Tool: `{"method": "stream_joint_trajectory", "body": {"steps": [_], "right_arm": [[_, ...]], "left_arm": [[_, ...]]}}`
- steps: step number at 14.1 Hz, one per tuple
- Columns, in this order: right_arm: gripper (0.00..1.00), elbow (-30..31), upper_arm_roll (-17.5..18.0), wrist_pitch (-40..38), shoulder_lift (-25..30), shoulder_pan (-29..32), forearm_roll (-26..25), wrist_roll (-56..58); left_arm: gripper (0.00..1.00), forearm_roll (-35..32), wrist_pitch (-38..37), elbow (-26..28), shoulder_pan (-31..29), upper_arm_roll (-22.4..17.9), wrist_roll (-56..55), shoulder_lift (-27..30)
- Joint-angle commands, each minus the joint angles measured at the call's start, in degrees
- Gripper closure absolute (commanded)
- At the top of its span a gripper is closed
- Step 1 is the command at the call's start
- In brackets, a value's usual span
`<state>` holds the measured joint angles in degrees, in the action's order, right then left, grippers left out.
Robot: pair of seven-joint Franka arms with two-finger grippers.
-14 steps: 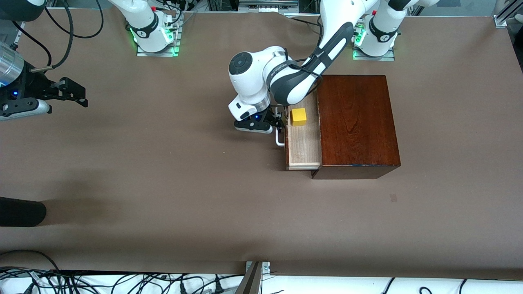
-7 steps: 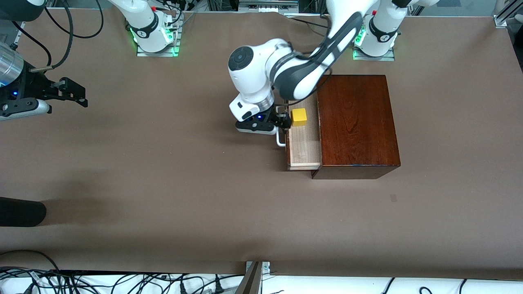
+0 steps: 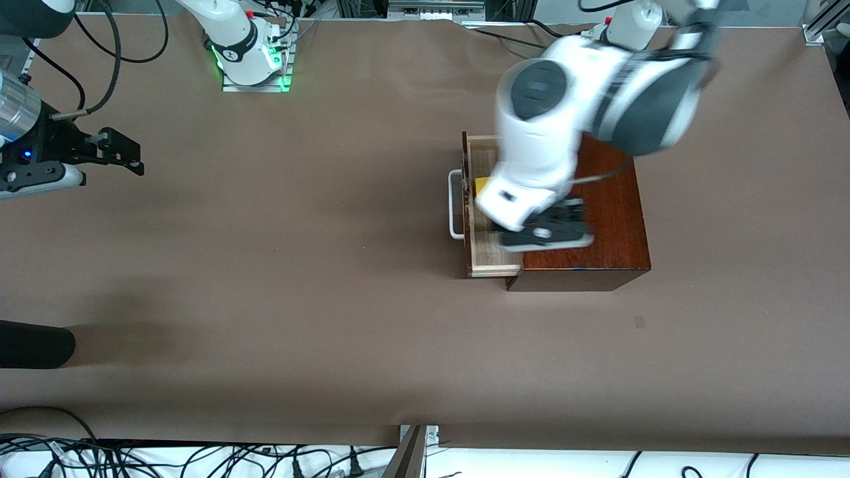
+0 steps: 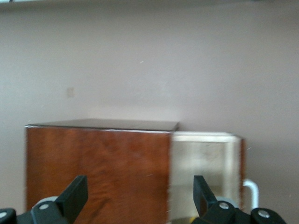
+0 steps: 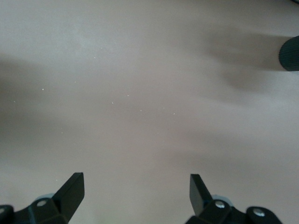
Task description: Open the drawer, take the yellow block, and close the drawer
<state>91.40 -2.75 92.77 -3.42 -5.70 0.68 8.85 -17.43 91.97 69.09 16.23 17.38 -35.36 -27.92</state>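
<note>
The dark reddish-brown wooden box [image 3: 607, 232] stands toward the left arm's end of the table. Its drawer [image 3: 490, 255] is pulled out, showing the pale interior and the white handle [image 3: 455, 206]. The yellow block [image 3: 479, 182] lies in the drawer, mostly hidden under my left wrist. My left gripper [image 3: 548, 227] is open and empty, up in the air over the seam between drawer and box. The left wrist view shows its spread fingers [image 4: 74, 198] over the box [image 4: 98, 168] and drawer [image 4: 201, 161]. My right gripper [image 3: 123, 153] waits open over bare table [image 5: 138, 193].
A dark rounded object [image 3: 33, 344] pokes in at the right arm's end of the table, also in the right wrist view [image 5: 289, 53]. Cables lie along the table's edge nearest the front camera [image 3: 199, 458]. The table is covered in brown paper [image 3: 299, 265].
My left gripper has left the drawer handle, risen and swung over the drawer and box. The drawer has stayed pulled out. The right arm has not moved.
</note>
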Motion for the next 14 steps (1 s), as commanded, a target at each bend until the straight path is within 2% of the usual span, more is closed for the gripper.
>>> {"method": "stream_joint_trajectory", "body": {"steps": [1,3,5,7,9,12,14], "right_arm": [[0.00,-0.9,0.8,-0.5,-0.9,-2.8,1.9,0.1],[0.00,-0.9,0.8,-0.7,-0.9,-6.8,1.5,0.0],[0.00,-0.9,0.8,-0.9,-1.0,-10.2,1.3,-0.1],[0.00,-0.8,0.9,-0.9,-1.3,-12.5,1.6,0.4],[0.00,-0.9,0.9,-0.9,-3.7,-17.7,1.8,0.4],[0.00,-1.0,0.9,3.5,-7.2,-26.6,1.8,0.3],[0.00,-2.7,0.9,7.0,-10.2,-32.2,1.9,1.1]], "left_arm": [[0.00,6.1,-6.8,0.5,-7.3,0.9,8.7,4.8],[0.00,8.6,-11.1,0.6,-13.3,0.6,9.7,7.2],[0.00,10.9,-18.8,0.5,-19.3,1.0,10.1,8.1],[0.00,12.7,-19.9,0.9,-22.7,0.5,14.9,10.5],[0.00,14.8,-18.0,6.4,-22.9,-2.7,22.1,16.2],[0.00,14.9,-6.0,22.9,-20.0,-10.9,27.9,27.2],[0.00,15.0,-3.6,25.8,-19.1,-12.9,27.9,30.3]]}}
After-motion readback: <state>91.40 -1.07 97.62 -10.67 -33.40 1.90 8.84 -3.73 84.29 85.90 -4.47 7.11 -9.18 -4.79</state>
